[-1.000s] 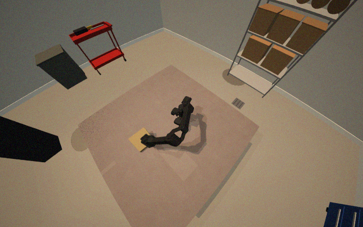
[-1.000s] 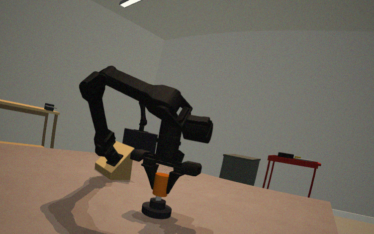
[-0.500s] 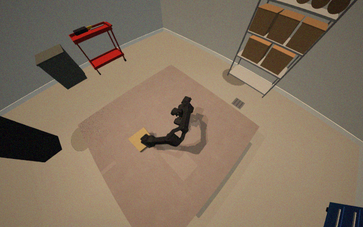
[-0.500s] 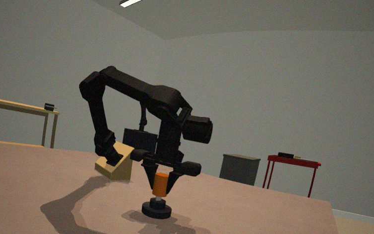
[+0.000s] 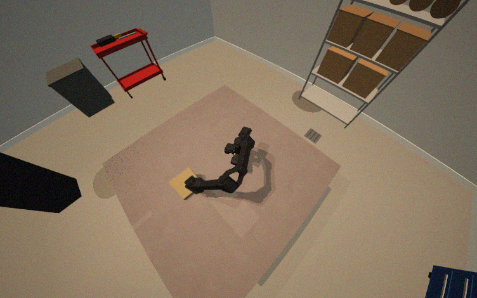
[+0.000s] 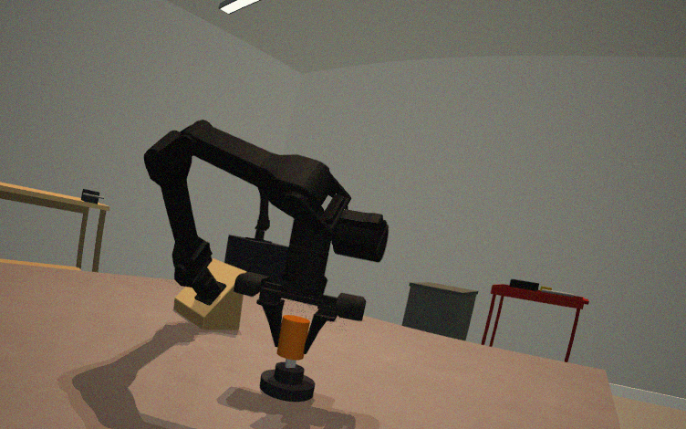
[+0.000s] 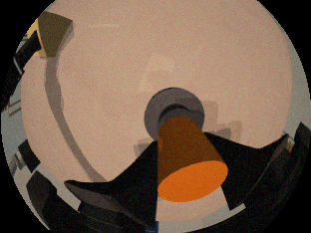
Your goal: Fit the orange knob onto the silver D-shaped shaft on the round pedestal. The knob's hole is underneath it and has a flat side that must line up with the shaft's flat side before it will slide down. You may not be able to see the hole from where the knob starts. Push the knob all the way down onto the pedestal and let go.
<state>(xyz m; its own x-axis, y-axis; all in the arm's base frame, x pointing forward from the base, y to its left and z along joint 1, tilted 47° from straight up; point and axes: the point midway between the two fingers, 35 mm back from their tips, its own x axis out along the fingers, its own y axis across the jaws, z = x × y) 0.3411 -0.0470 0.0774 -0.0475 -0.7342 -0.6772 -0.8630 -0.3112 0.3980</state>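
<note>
The orange knob [image 6: 294,338] [image 7: 191,161] is upright between the fingers of my gripper [image 6: 291,347], which is shut on it. In the exterior view the knob is over the silver shaft [image 6: 290,363], and a short length of the shaft shows between the knob's underside and the pedestal. The dark round pedestal [image 6: 285,387] [image 7: 153,116] stands on the table top. The knob's hole and the shaft's flat side are hidden, so I cannot tell how they line up. In the top view the arm hides the knob and pedestal.
A yellow wedge-shaped block [image 5: 181,182] [image 6: 223,317] [image 7: 54,34] is under the arm's base. A red cart [image 5: 140,77] [image 6: 537,296], a grey cabinet [image 5: 79,89] [image 6: 440,310] and a shelf rack with boxes [image 5: 329,101] stand away from the arm.
</note>
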